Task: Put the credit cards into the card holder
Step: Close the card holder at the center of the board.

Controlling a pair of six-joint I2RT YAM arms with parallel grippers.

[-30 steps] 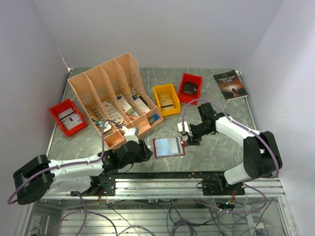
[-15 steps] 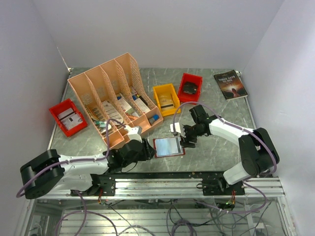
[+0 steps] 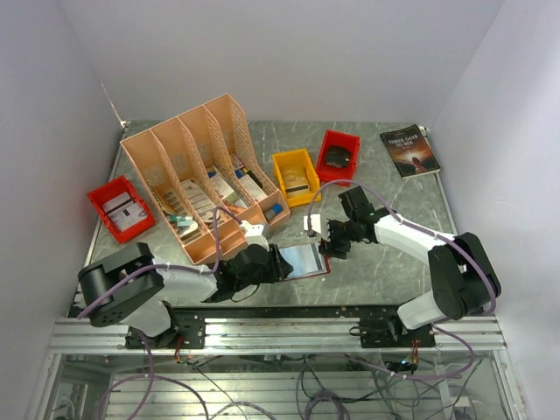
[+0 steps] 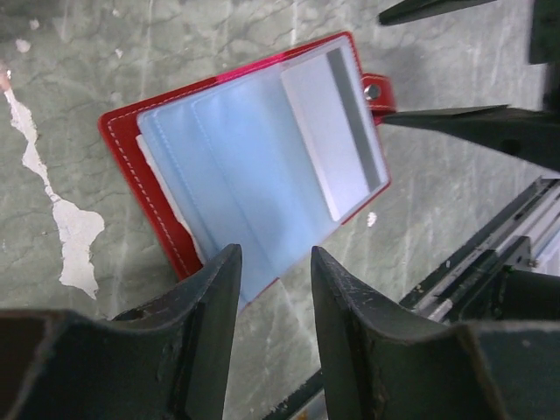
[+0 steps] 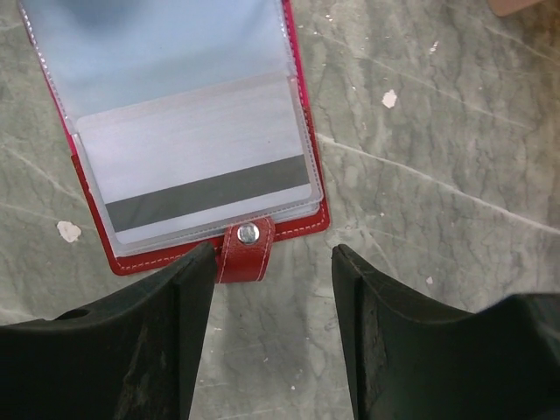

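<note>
The red card holder (image 3: 304, 260) lies open on the table between both grippers, clear pockets up. One greyish credit card (image 5: 197, 166) with a dark stripe sits inside a pocket, also seen as the card (image 4: 337, 131) in the left wrist view. My left gripper (image 4: 274, 262) is open at the holder's near-left edge (image 4: 131, 166), with the rim of a clear sleeve between its fingertips. My right gripper (image 5: 271, 262) is open at the opposite edge, and the snap tab (image 5: 247, 249) lies just inside its left fingertip. No other credit cards are clearly visible.
A peach file organiser (image 3: 197, 171) with leaflets stands at the back left. A red bin (image 3: 121, 207) sits at the far left; a yellow bin (image 3: 295, 177) and another red bin (image 3: 337, 155) sit behind the holder. A dark book (image 3: 409, 150) lies at the back right.
My left gripper has moved right, up to the card holder's edge, and narrowed a little. My right gripper has moved only slightly, staying by the holder's snap side.
</note>
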